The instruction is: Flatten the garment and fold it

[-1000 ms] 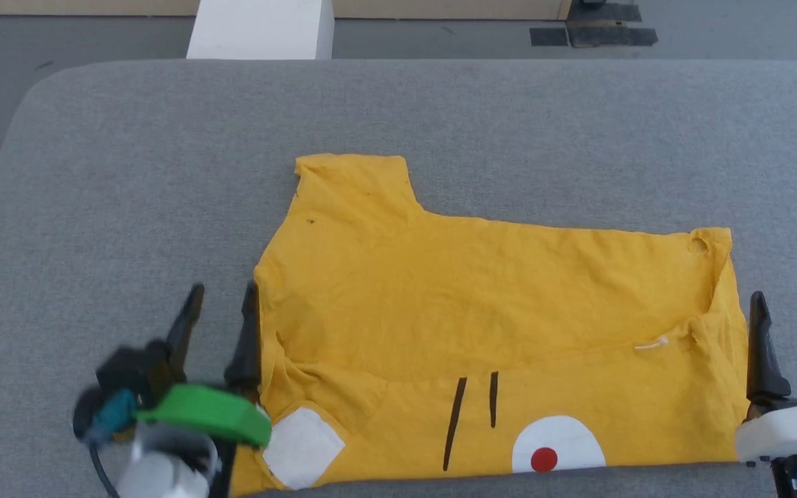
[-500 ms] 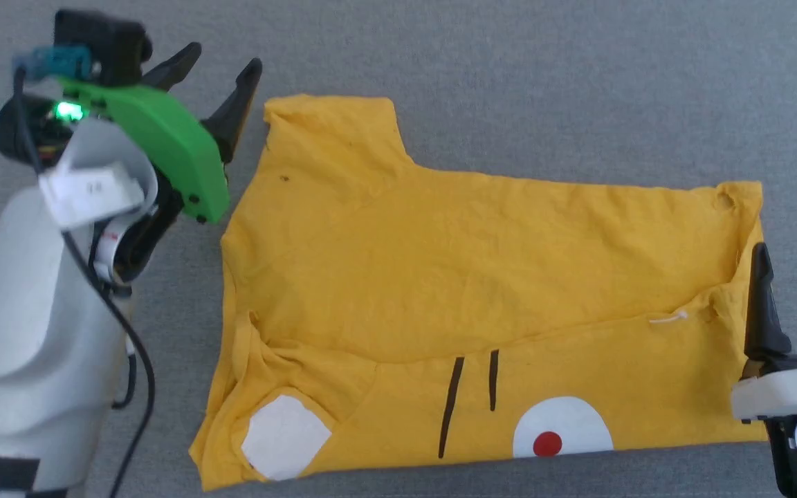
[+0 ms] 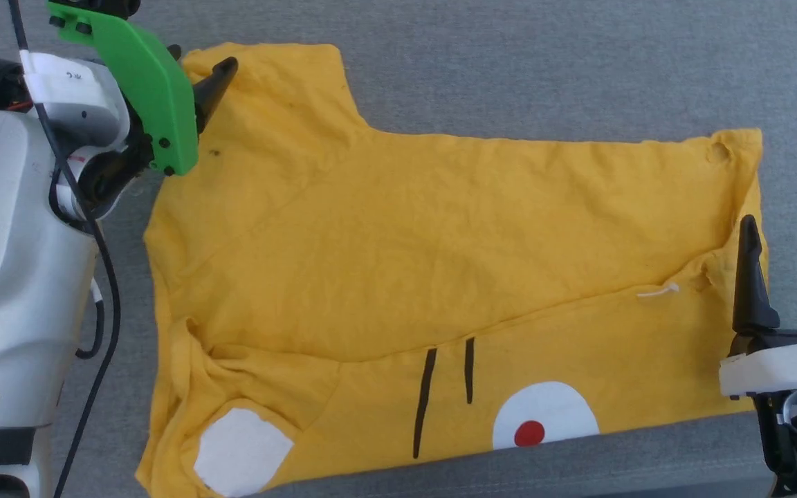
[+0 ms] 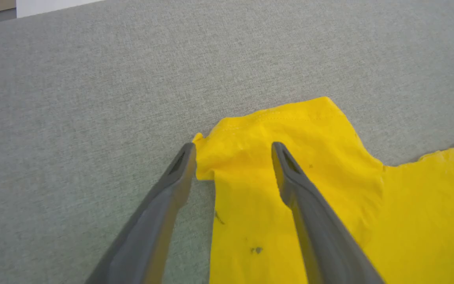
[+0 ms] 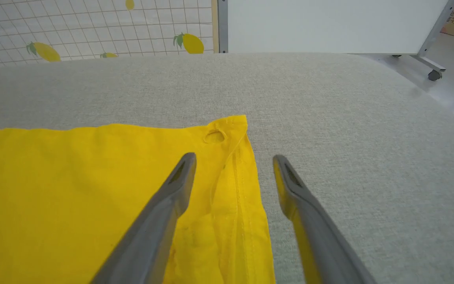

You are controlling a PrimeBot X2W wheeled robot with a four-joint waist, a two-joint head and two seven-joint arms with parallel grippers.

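Left gripper (image 4: 233, 146) spread astride sleeve (image 4: 290, 122) corner; right gripper (image 3: 779, 223) spread astride shirt (image 3: 440, 242) hem: likely pre-grasp for 1 fold.

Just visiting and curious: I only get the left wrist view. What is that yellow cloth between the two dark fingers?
Observer: A sleeve of a yellow T-shirt, lying partly folded on a grey fabric table.
Operator: All plain yellow?
Observer: No. The head view shows white patches, a red dot and two black stripes along its near edge.
Operator: And the other arm?
Observer: The right gripper is open, one finger over the shirt's right-hand edge, the other over bare table.
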